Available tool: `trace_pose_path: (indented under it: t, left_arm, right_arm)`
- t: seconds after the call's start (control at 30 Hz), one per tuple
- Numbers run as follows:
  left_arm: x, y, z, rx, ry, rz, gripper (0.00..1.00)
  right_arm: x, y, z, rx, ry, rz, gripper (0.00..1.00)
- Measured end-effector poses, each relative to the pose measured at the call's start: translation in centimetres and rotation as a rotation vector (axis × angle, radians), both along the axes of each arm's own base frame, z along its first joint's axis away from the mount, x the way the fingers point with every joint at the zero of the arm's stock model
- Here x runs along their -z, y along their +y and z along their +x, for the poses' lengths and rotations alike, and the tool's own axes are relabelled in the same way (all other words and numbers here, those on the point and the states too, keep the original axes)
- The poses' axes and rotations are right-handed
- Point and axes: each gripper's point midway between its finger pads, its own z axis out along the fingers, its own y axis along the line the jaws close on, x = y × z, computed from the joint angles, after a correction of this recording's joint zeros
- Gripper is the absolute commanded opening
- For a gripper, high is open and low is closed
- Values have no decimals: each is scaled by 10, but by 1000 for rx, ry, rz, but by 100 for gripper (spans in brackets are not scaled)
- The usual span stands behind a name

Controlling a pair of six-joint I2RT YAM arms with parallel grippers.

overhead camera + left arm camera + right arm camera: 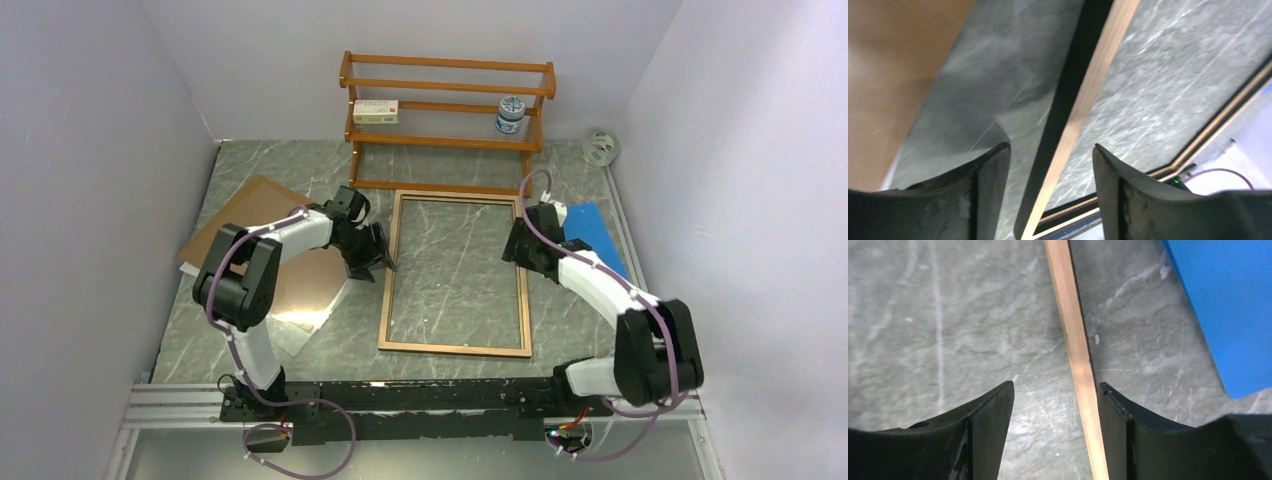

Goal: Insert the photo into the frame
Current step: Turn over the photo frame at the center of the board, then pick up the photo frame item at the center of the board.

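- Left pincer [1052,150] is spread wide, one finger on each side of the left rail of the frame [455,349]. It's pinching nothing, and there's a gap on both sides.
- Same deal for the right pincer [1055,385] on the right rail: spread and holding nothing, with the rail sitting close to its right-hand finger.
- That frame lies flat in the middle of the table [270,160], pale wood back facing up, and you can see the marble through the open middle.
- As far as I can tell, the photo [295,335] is the white sheet poking out from under the brown board [250,215], left of the frame toward the near side. It's mostly covered.
- Handling guess: paper that big is light and floppy, so it'll sag or crease if squeezed hard in one spot. I'd take a free edge or corner, ideally one pincer on each of two opposite edges, and slide it out before lifting.
- The frame itself is stiff but empty in the middle, so grab it by the rails only.
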Motion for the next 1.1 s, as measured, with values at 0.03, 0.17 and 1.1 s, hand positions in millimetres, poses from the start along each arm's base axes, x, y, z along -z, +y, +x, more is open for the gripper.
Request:
trace_pose_path:
  t: [0.03,0.17,1.1]
  left_arm:
    - [-2,4,-2,-2,-6,24,74]
    - [-18,34,-6,-35,-59,154,80]
    - [2,199,-41,-508,89,403,65]
  right_arm:
    - [-10,0,1,0,-26,8,66]
    - [-49,8,9,-20,-119,57,66]
    - [-14,352,37,-774,38,418,58]
